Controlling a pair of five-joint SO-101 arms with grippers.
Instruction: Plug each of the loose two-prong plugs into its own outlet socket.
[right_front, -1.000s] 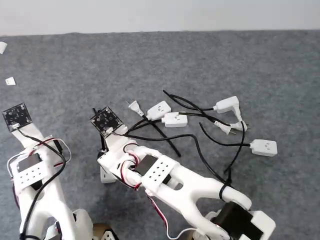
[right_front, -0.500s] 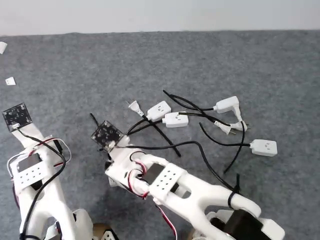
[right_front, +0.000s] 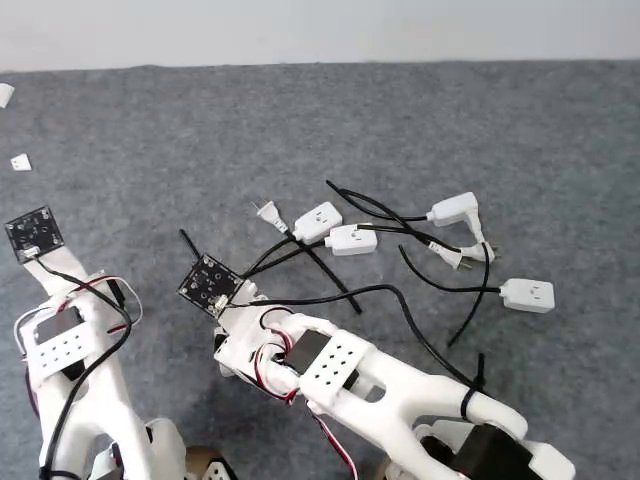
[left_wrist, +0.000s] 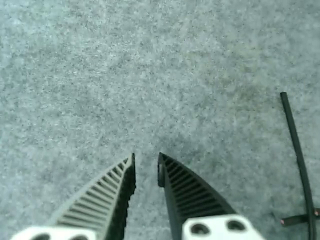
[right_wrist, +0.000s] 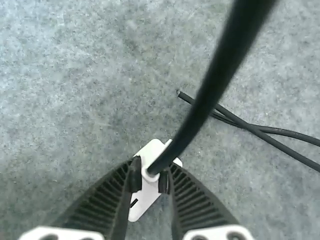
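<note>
Drags the white cord end back to 7 o'clock of the sockets, right jaws clamped on it, cord trailing. Keeps left jaws barely parted, empty. Probably repositioning before mating.

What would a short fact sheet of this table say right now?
surface: grey carpet
left gripper: open, over bare carpet
right gripper: shut on a white cord end; plug or socket unclear
sockets: three, white, faces empty
plug: loose, beside two of the sockets
</note>
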